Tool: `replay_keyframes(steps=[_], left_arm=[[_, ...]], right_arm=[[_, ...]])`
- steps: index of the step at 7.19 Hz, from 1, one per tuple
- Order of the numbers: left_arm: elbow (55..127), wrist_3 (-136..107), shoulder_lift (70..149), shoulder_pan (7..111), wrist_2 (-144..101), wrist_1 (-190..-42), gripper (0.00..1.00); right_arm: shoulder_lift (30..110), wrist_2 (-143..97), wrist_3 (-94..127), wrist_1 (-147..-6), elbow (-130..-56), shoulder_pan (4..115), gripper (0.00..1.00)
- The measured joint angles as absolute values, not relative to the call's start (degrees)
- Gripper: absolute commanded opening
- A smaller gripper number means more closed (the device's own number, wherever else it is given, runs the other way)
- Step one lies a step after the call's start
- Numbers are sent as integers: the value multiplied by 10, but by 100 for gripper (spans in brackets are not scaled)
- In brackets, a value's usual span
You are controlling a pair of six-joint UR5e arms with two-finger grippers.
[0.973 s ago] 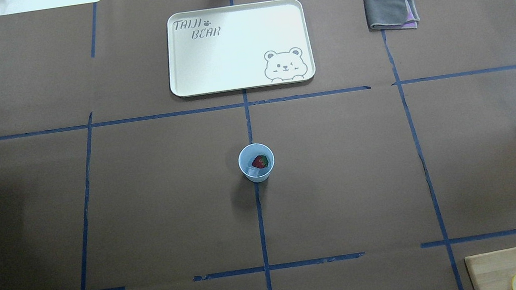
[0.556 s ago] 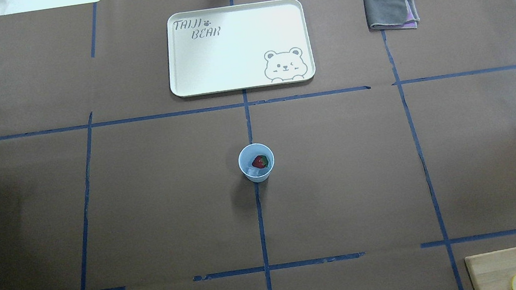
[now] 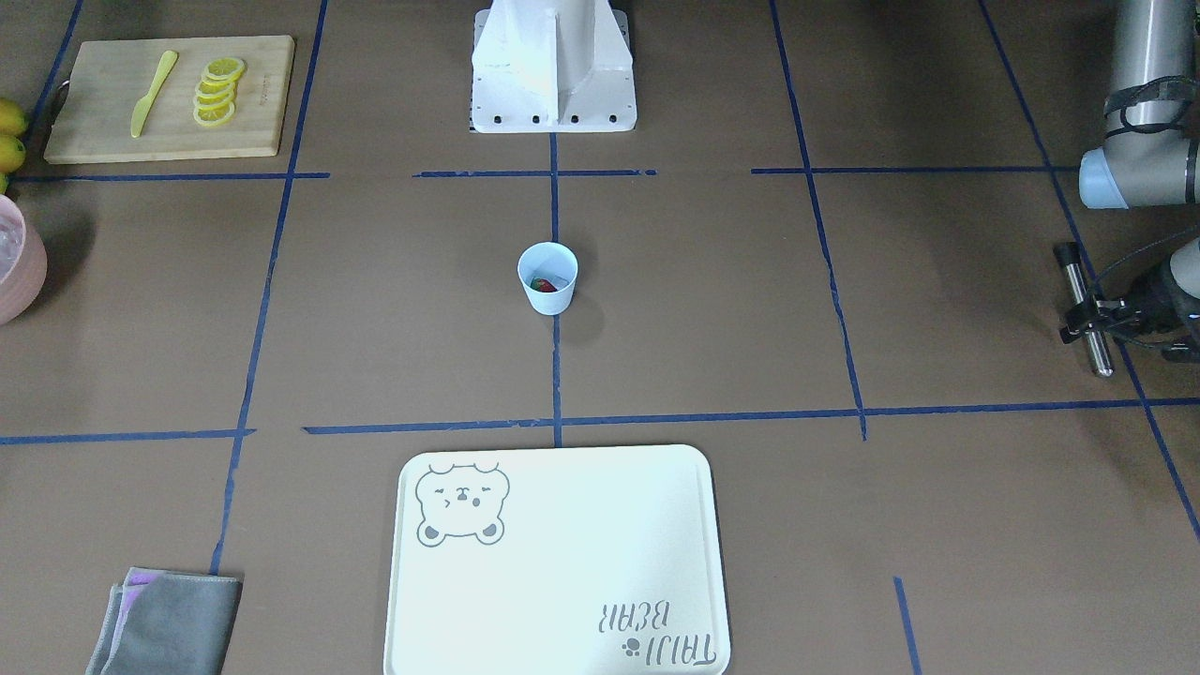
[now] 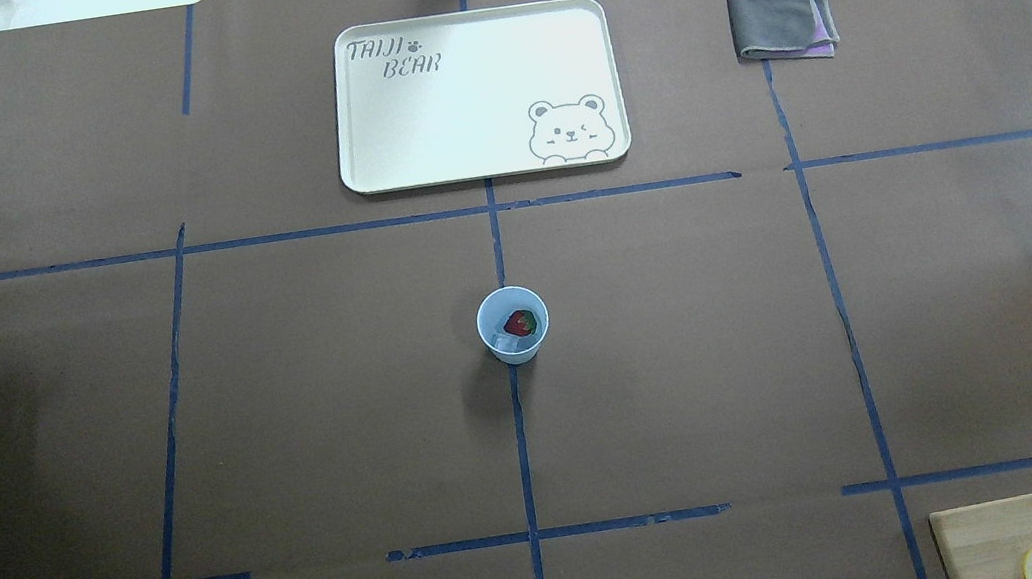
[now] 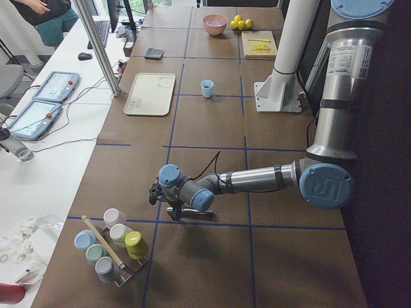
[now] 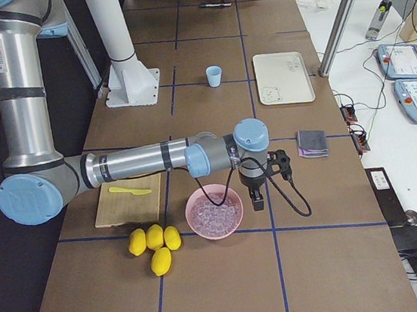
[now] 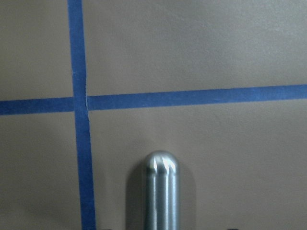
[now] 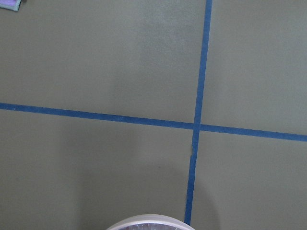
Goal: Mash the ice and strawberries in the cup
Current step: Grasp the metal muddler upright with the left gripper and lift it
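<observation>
1. The pale blue cup [image 4: 513, 325] stood upright at the centre of the worktop [image 4: 311, 409], on the middle line of blue tape and well apart from both arms.
2. Inside the cup lay one red strawberry [image 4: 522, 321], with a whitish ice cube [image 4: 506, 341] touching it on the side nearer the robot base.
3. The left pincer [image 3: 1087, 322] was far out at the robot's left end of the worktop, its fingers still open but closing around a steel rod [image 3: 1075, 281]. The rod lay about level, low over the brown paper.
4. In the left wrist view the rod's rounded tip [image 7: 161, 165] sat just short of a crossing of tape lines. Whether it touched the paper could not be told.
5. The right pincer [image 6: 257, 195] hung pointing down just beside the pink bowl [image 6: 214, 211] of ice cubes. It showed only in the right side view, with its fingers wide apart.
6. The right wrist view caught only the bowl's rim at its lower edge, plus bare paper and tape.
7. A cream tray [image 4: 476, 93] printed with a bear lay beyond the cup, with a folded grey cloth [image 4: 781, 18] off to its right.
8. A wooden cutting board [image 3: 169, 97] carried lemon slices [image 3: 217, 91] and a yellow knife [image 3: 152, 92]. Four whole lemons [image 6: 154, 242] lay near the bowl.
</observation>
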State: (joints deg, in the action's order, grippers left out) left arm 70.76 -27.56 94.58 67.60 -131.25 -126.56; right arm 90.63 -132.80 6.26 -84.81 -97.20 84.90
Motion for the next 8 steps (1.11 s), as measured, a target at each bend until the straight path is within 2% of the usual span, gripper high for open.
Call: replay_keyframes(steps=[2,3,5,8], left_arm=[[711,-276,946,677,-1312,-1265,29],[712,-276,947,678,-1312,-1265,12],[716,-275,947,682,-1310,-1265,1],[758,-275,949,703,-1304,-1260,0]], right_arm=[[906,-1328,63,-848,-972,849,100],[906,-1328,63,-848,-972,849,100],[906,-1328,65,-848,-971,849,100],[906,-1328,66,-848,-971,849,100]])
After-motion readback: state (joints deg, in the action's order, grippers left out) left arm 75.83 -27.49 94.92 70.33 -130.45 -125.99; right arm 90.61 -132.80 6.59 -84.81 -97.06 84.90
